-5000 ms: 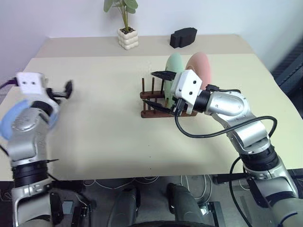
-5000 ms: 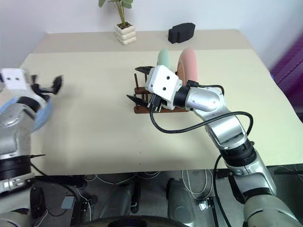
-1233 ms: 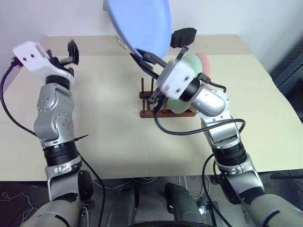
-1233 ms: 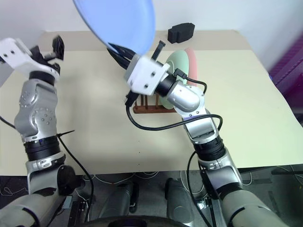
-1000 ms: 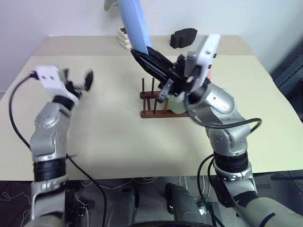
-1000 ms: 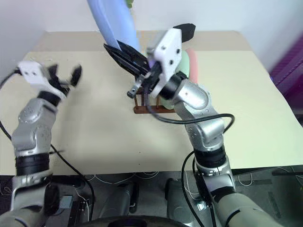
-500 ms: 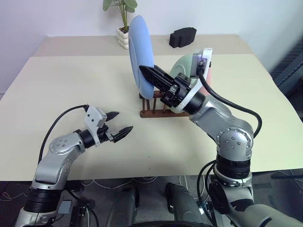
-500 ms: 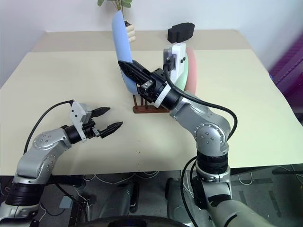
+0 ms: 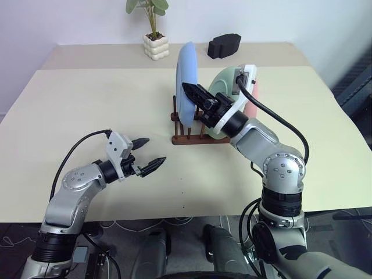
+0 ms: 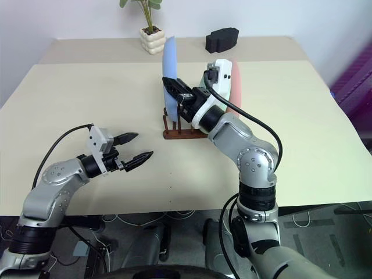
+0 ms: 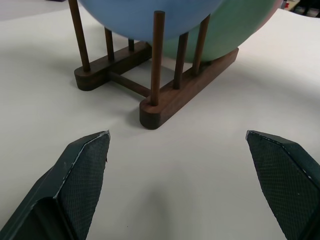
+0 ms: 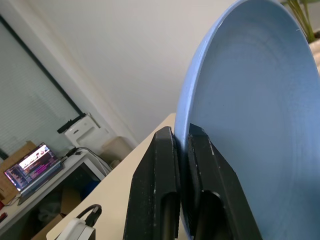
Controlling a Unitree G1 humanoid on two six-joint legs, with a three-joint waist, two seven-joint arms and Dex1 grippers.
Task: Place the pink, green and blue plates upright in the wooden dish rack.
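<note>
Blue plate [image 9: 187,82] is pinched by its rim in the right gripper [image 9: 195,95], standing on edge right over the near-left end of the wooden dish rack [image 9: 200,131]. Its bottom edge looks down among the pegs, though whether it's actually seated I can't tell.

Just behind that gripper, the green plate [image 9: 224,80] and pink plate [image 10: 233,84] already stand in their slots.

Biggest risk, I'd guess: letting go before the rim is between pegs, so the plate tips or rolls off the rack's open end.

The plate's face points left-ish, edge toward the camera. The rack's rails run left to right.

The left gripper [image 9: 144,157] is spread wide and empty, low over the table [image 9: 87,104].
</note>
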